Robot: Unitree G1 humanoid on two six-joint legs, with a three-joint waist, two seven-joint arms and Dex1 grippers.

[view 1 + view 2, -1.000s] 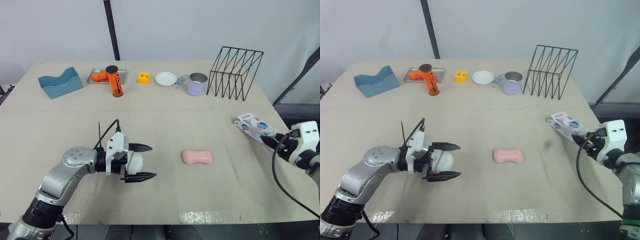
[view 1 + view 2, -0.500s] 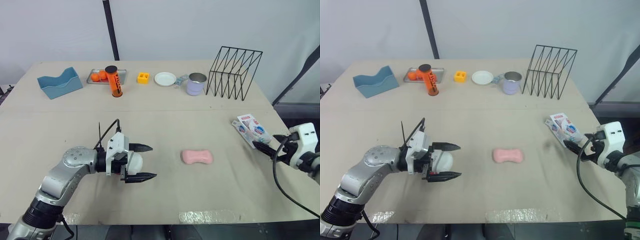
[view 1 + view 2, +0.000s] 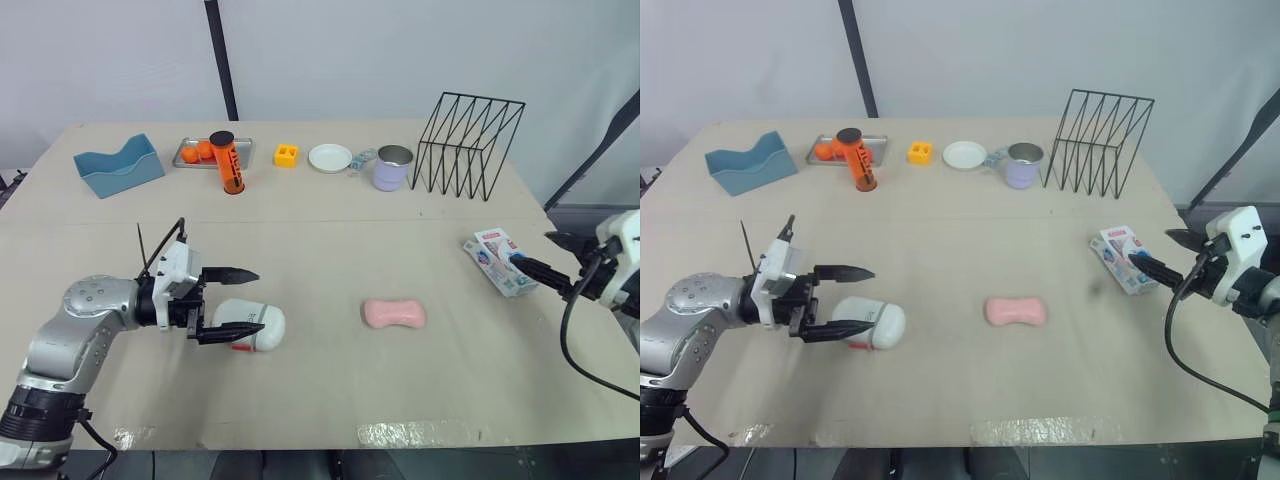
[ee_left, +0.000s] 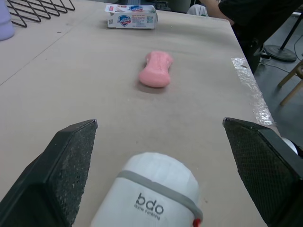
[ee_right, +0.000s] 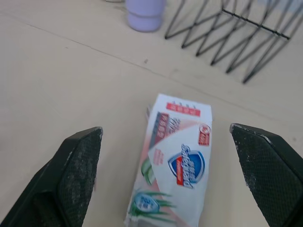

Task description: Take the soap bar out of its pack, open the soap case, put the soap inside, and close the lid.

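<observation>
A pink soap bar [image 3: 394, 314] lies bare on the table, right of centre. The white soap case [image 3: 250, 325], lid closed and marked "bdo", lies left of it. My left gripper [image 3: 260, 299] stands open at the case's left end, its fingers reaching along either side; from the left wrist the case [image 4: 151, 189] sits low between the fingers [image 4: 71, 165]. The soap pack [image 3: 498, 262] rests flat near the right edge. My right gripper [image 3: 532, 250] is open just right of the pack, one fingertip at its edge. The right wrist view looks down on the pack [image 5: 175, 161].
Along the far edge stand a blue holder [image 3: 120, 165], a metal tray [image 3: 190, 160] with orange pieces, an orange bottle [image 3: 229, 162], a yellow block [image 3: 287, 155], a white plate [image 3: 331, 157], a lilac cup [image 3: 394, 168] and a black wire rack [image 3: 470, 145]. A person [image 4: 255, 19] stands beyond the table.
My left gripper has drawn back to the left, leaving the case on the table. My right gripper has let the pack down, opened and backed off to the right.
</observation>
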